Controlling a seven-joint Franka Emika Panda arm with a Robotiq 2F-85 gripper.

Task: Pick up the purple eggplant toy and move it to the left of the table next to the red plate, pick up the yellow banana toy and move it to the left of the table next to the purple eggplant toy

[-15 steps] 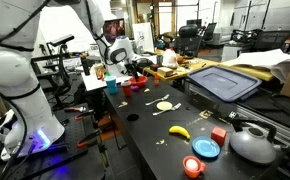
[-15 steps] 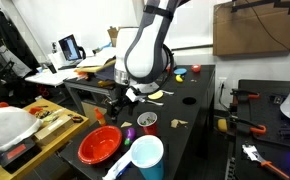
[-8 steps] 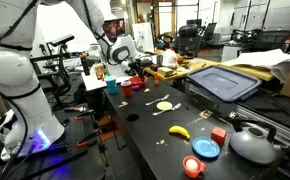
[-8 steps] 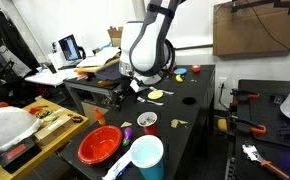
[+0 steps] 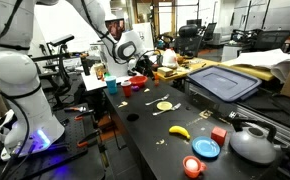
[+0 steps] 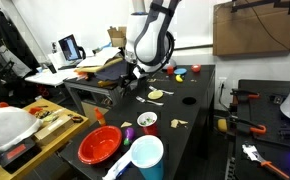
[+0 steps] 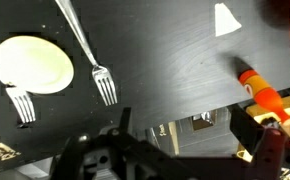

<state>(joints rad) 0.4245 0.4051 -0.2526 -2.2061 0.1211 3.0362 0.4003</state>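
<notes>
- My jaws are spread wide with nothing between them. They hang at the table's edge, between the forks and the orange bottle.
- The purple eggplant toy (image 6: 126,131) lies just beside the red plate (image 6: 100,143), so I judge the yellow banana toy (image 5: 179,131) comes next. It lies well apart from them, near the blue plate (image 5: 206,148).
- I should travel high over the disc, line up across the banana's middle, then drop straight down.
- I can read no writing or brand anywhere.

Even indoor light, soft low-resolution exterior views, glare on the glossy table (image 7: 175,60).
</notes>
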